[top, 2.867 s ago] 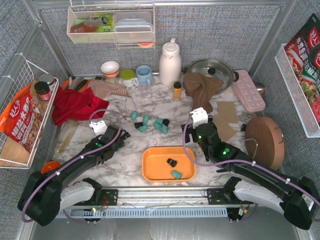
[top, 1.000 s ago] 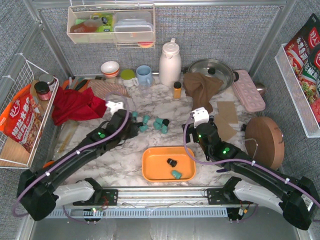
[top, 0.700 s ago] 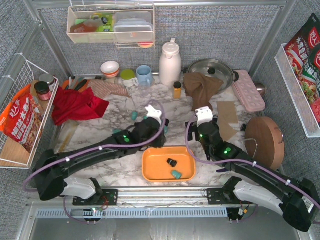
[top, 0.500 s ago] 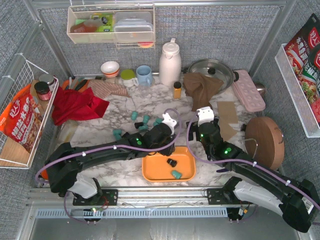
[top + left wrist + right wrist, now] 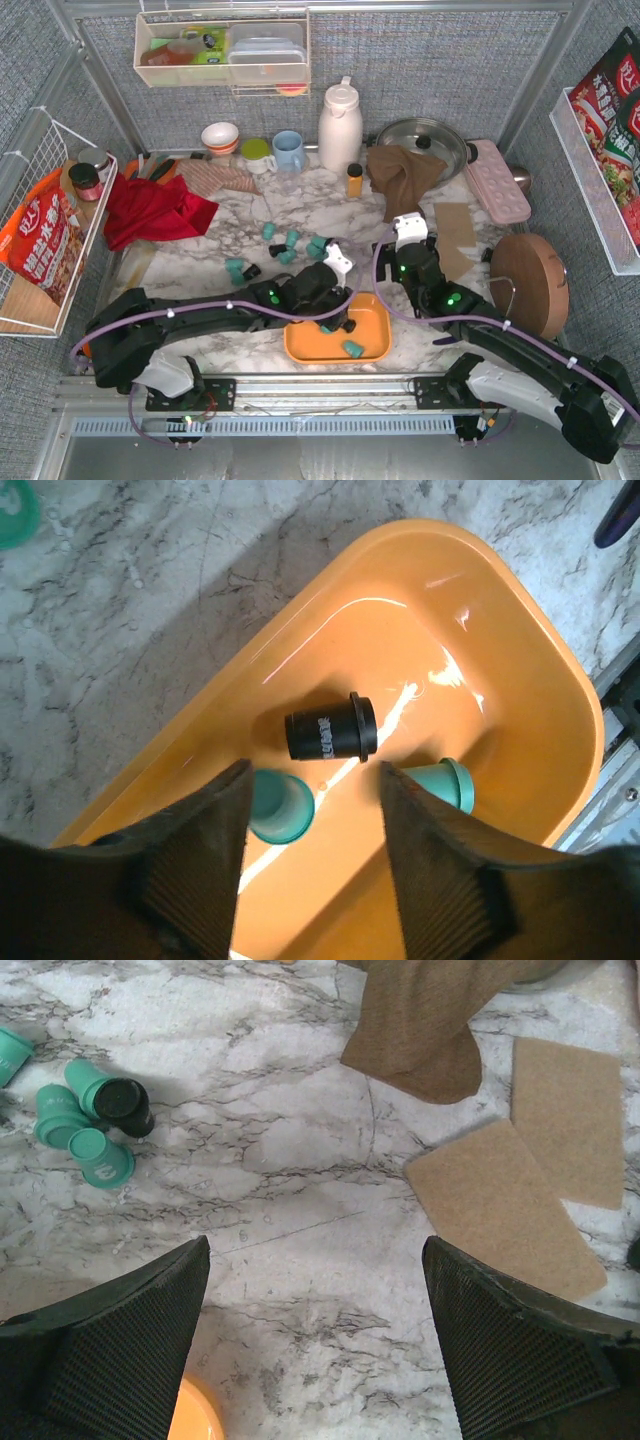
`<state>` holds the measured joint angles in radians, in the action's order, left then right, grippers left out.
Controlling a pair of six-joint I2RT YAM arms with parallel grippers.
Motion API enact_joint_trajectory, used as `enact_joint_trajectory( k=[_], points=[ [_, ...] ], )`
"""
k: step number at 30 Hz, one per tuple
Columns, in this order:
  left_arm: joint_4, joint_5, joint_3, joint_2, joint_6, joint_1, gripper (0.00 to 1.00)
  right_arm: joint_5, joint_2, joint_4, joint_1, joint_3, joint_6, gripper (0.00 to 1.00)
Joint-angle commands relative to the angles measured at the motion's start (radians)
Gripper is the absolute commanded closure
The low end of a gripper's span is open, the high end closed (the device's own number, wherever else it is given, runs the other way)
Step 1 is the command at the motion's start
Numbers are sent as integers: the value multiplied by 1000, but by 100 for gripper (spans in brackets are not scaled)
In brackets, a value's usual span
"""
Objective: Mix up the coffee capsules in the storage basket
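Left gripper (image 5: pixel 312 780), fingers spread and empty, hovers over the storage basket (image 5: pixel 520 670), which holds one black and two teal coffee capsules (image 5: pixel 330 732). Right gripper (image 5: pixel 315 1260), likewise spread, hangs over the table (image 5: pixel 300 1160) just right of the basket.

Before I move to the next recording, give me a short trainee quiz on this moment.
1. True or false: the left tool is shut on a capsule.
2. How many capsules lie in the tray? A) one B) three C) five
3. Fill in: the right tool hangs open over the bare ____.
Key: 1 false, it is open and holds nothing. 2 B: one black capsule and two teal capsules. 3 table.
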<state>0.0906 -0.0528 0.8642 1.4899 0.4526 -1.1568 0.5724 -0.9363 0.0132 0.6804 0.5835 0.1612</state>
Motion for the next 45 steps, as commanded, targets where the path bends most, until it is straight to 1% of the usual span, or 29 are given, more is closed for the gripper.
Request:
enact_joint_trajectory(
  k=[1, 3, 5, 7, 11, 12, 13, 14, 20, 23, 27, 30, 36, 38, 41, 45],
  points=[
    [-127, -46, -66, -81, -6, 0, 32, -64, -20, -8, -3, 10, 11, 8],
    [-180, -67, -110, -131, -2, 0, 24, -110, -35, -14, -4, 17, 6, 8],
    [-201, -141, -145, -190, 12, 0, 20, -161, -50, -17, -3, 24, 5, 9],
    [-183, -263, -173, -265, 27, 0, 19, -232, -74, -15, -3, 45, -1, 10],
    [-127, -567, -232, -474, 57, 0, 15, -344, -134, 13, 0, 97, 31, 14],
    [-131, -617, -254, -530, 43, 0, 13, -355, -149, 16, 1, 107, 41, 15],
    [-125, -656, -272, -580, 29, 0, 5, -360, -168, 17, 2, 117, 53, 16],
    [-110, -691, -283, -631, 20, -1, 1, -363, -187, 19, 4, 128, 63, 17],
    [87, -906, -258, -854, 40, 2, 1, -380, -320, 21, 17, 202, 129, 24],
    [173, -943, -221, -941, 25, 1, 1, -384, -391, 16, 30, 243, 155, 28],
    [268, -933, -146, -996, -115, 2, 1, -378, -488, 18, 54, 305, 165, 33],
    [309, -922, -136, -1028, -186, 1, 1, -351, -560, 11, 67, 343, 172, 36],
    [208, -870, -268, -1102, -224, 1, 1, -293, -690, 4, 77, 405, 185, 40],
    [201, -840, -278, -1106, -236, 0, 1, -273, -720, 5, 79, 446, 186, 42],
    [207, -831, -276, -1103, -223, 2, 1, -258, -764, 7, 79, 474, 183, 43],
    [198, -776, -293, -1123, -224, 3, 1, -249, -816, 8, 79, 515, 178, 44]
  ],
)
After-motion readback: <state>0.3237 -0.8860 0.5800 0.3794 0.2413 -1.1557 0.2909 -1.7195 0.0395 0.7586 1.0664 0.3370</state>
